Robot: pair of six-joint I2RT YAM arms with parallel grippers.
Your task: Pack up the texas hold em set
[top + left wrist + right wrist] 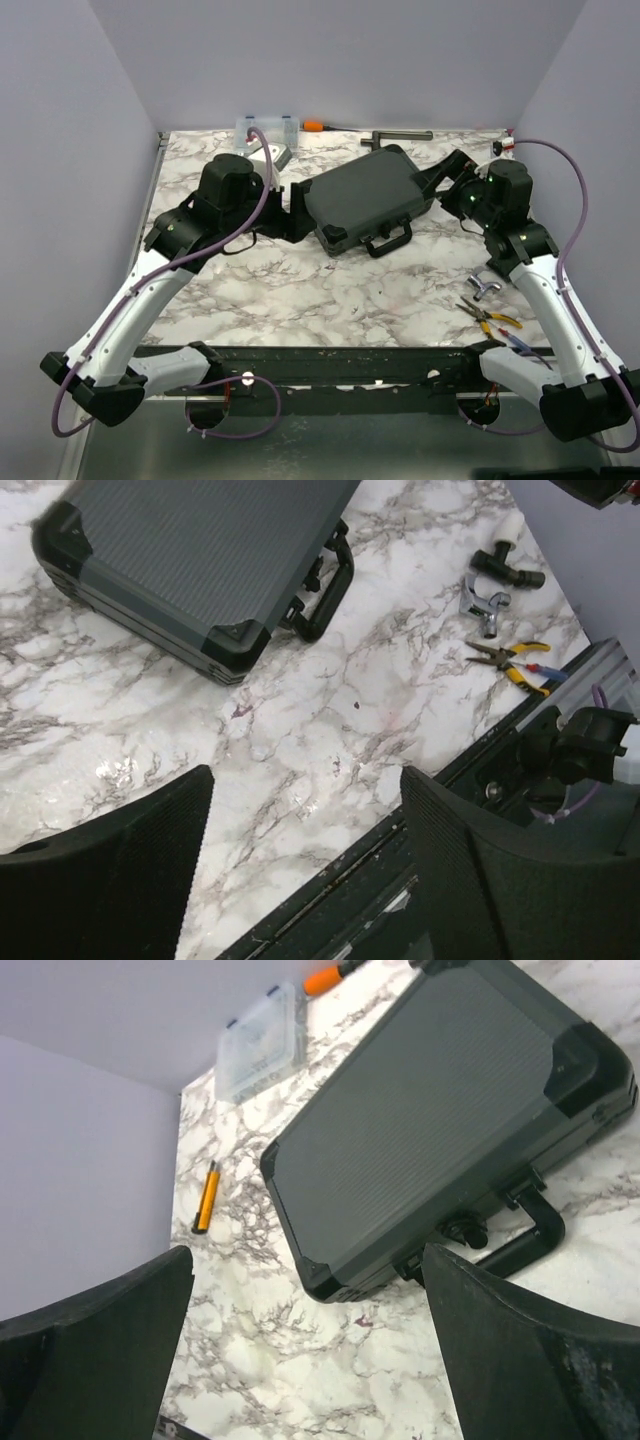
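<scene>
Fig.: top view plus both wrist views, packing of poker set, late stage. Shows black case lying flat on marble table, upper centre of frame, lid down, handle toward lower edge.

Shows no chip stacks or red-black triangles loose anywhere on table. Presumably all inside already, but no way to see in and confirm.

Left wrist view: left claw spread wide, nothing between fingers, only bare table below, case at upper left of frame. Right wrist view: right claw likewise spread wide and empty, case filling upper right of frame.

From above, left claw near case's left edge, right claw near its upper-right corner. Touching or apart: both apart from it.

Judged approx. done: contents stowed, lid closed, neither claw gripping anything.

Left to check: latches beside handle, too small to tell if snapped shut. Possibly a final press on lid.

Not part of set, lying apart from case: pliers at lower right; clear box and orange-handled tool at upper left.
</scene>
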